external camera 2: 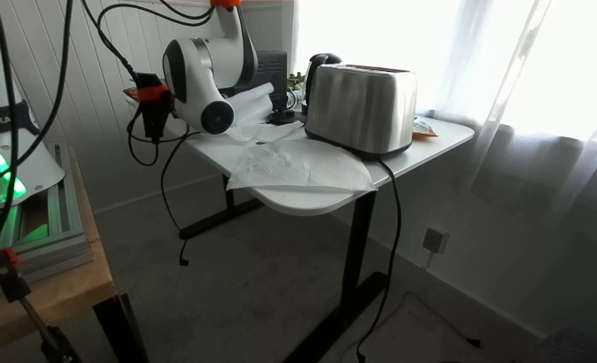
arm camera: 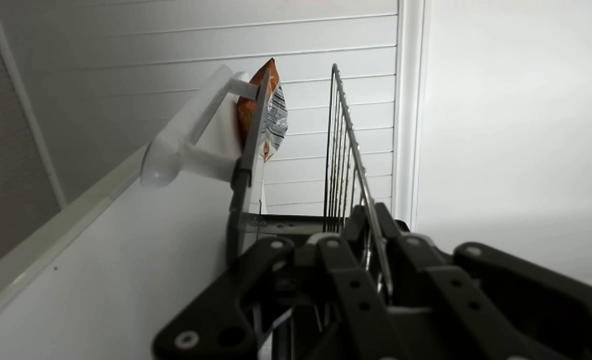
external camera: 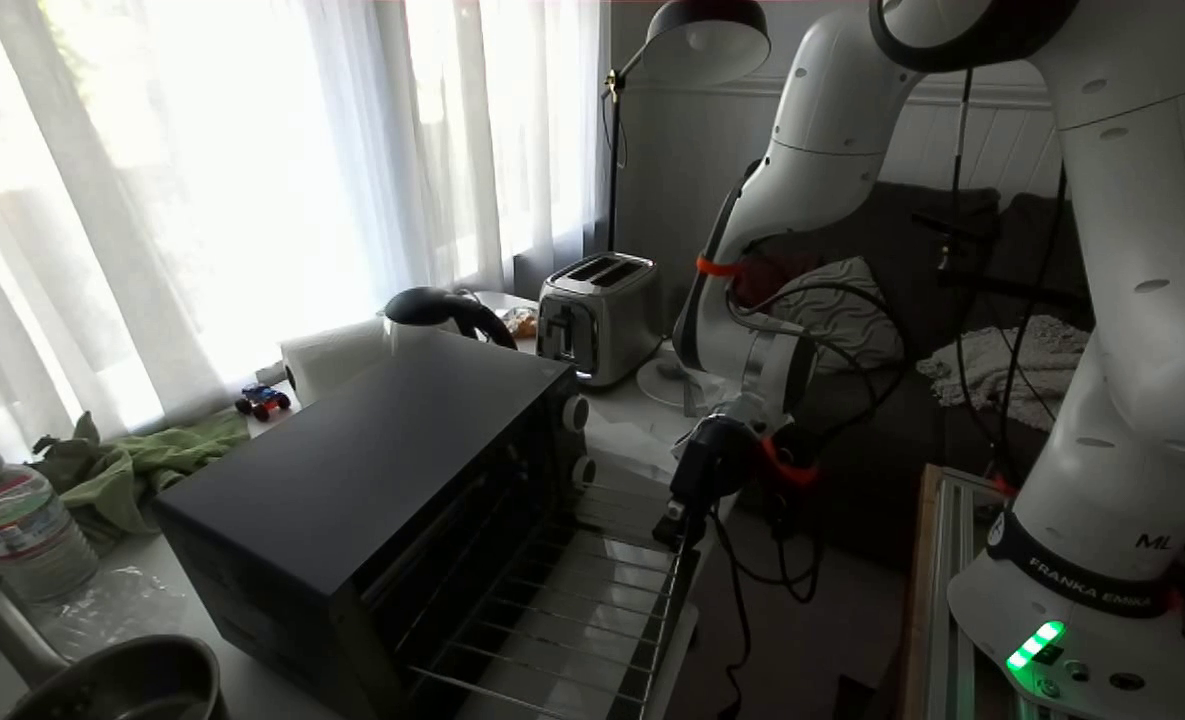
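My gripper (arm camera: 372, 215) is shut on the front bar of a wire oven rack (arm camera: 351, 130), which passes between its two fingers in the wrist view. In an exterior view the gripper (external camera: 674, 530) meets the far end of that bar, and the rack (external camera: 664, 622) sticks out from a dark toaster oven (external camera: 382, 450). The oven's door is lowered below the rack; its white handle (arm camera: 168, 145) shows at left in the wrist view. The rack's inner end is in shadow inside the oven. From the remaining exterior view, the arm's wrist (external camera 2: 197, 85) hides the jaws.
A steel toaster (external camera 2: 358, 108) and crumpled paper sheets (external camera 2: 298, 166) occupy the white table (external camera 2: 303, 201). Near the oven stand a black-handled kettle (external camera: 432, 310), a water bottle (external camera: 27, 530) and a metal pan (external camera: 132, 680). An orange snack bag (arm camera: 276, 117) lies beyond the door. Cables hang below the wrist.
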Controlling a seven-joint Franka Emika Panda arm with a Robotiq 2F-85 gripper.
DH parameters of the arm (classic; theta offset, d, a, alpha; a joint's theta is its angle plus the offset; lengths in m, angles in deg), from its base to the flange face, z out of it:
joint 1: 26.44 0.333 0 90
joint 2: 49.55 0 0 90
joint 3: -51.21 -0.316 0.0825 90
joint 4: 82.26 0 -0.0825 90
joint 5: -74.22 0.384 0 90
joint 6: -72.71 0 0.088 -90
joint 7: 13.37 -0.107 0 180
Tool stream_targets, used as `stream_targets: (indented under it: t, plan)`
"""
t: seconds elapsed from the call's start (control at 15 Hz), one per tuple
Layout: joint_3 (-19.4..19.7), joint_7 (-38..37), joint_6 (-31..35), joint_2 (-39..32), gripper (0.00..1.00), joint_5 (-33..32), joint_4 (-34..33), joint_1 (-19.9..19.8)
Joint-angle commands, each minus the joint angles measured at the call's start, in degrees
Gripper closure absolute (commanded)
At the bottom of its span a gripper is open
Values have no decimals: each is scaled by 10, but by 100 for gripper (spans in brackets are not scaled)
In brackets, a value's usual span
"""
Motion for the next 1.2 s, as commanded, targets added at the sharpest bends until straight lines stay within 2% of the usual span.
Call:
stream_targets:
  t: [0.0, 1.13]
  plan:
    - [14, 22, 0, 35, 98, -11, 39, -7]
    - [-3, 9, -9, 35, 98, 56, 71, 5]
